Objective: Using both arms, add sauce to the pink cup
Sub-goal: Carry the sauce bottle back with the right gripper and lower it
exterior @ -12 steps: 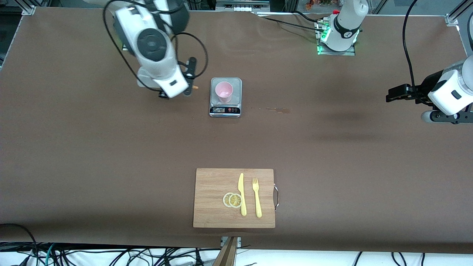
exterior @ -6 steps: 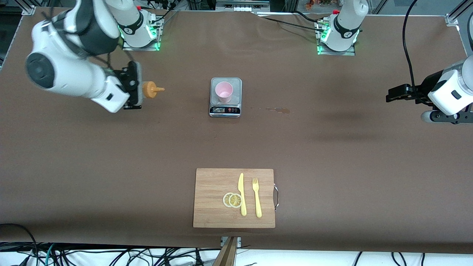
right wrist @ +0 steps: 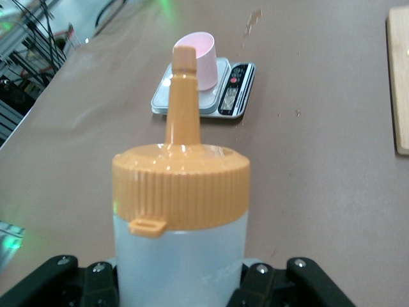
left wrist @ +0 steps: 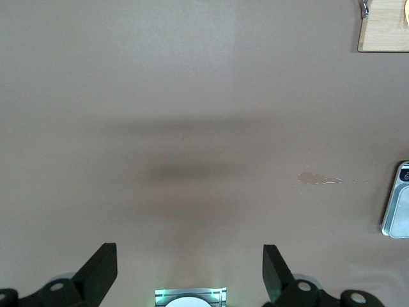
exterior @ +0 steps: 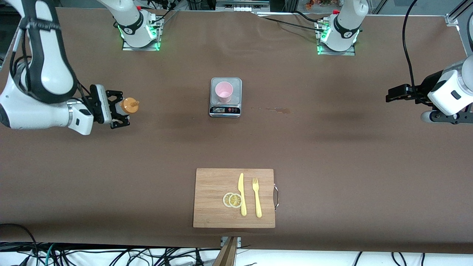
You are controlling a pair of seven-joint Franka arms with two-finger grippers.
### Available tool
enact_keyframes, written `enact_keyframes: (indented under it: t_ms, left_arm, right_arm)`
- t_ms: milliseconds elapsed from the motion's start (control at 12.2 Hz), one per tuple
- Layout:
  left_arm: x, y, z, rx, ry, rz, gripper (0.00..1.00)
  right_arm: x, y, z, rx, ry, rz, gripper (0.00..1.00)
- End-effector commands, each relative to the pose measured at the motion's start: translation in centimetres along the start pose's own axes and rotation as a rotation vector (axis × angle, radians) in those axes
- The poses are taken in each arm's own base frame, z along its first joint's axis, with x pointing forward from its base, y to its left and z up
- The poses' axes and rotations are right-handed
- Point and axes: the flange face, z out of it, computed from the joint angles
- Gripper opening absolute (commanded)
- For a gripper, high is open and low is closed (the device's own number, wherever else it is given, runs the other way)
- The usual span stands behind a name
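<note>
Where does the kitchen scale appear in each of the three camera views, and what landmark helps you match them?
Front view: the scale sits mid-table, carrying the pink cup.
Left wrist view: only a corner of the scale shows at the picture's edge; the cup is out of frame.
Right wrist view: the scale lies past the sauce nozzle.
Shared landmark: the wooden cutting board.

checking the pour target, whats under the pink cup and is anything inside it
The pink cup stands on a small silver scale. From the front view its inside looks plain pink, with no sauce visible. The plate area directly beneath the cup is covered.
</note>
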Motion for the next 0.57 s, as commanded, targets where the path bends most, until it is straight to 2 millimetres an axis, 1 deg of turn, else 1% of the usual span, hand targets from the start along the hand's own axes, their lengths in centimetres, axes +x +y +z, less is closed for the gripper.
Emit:
enact_keyframes:
  t_ms: [0,82,164,328,491]
  left_arm:
    - [0.1,-0.1,-0.6,0.009,-0.005,0.023,1.00]
    - [0.1,-0.1,-0.6,0.009,-0.006,0.023,1.00]
    - [0.1,-0.1,-0.6,0.009,-0.006,0.023,1.00]
    - [0.1,-0.1,-0.6,0.009,-0.006,0.023,1.00]
    - [0.1,-0.1,-0.6,0.009,-0.006,0.023,1.00]
  right_arm:
    - [-4.8,1.0,2.7,-0.015,0.189,-0.109,0.00]
    - [-6.8,1.3,3.8,-0.032,0.253,-0.138,0.00]
    - [-8.3,1.6,5.4,-0.050,0.323,-0.174,0.00]
    - [-10.1,2.1,8.3,-0.077,0.455,-0.209,0.00]
    - [-11.4,2.7,11.1,-0.107,0.561,-0.217,0.00]
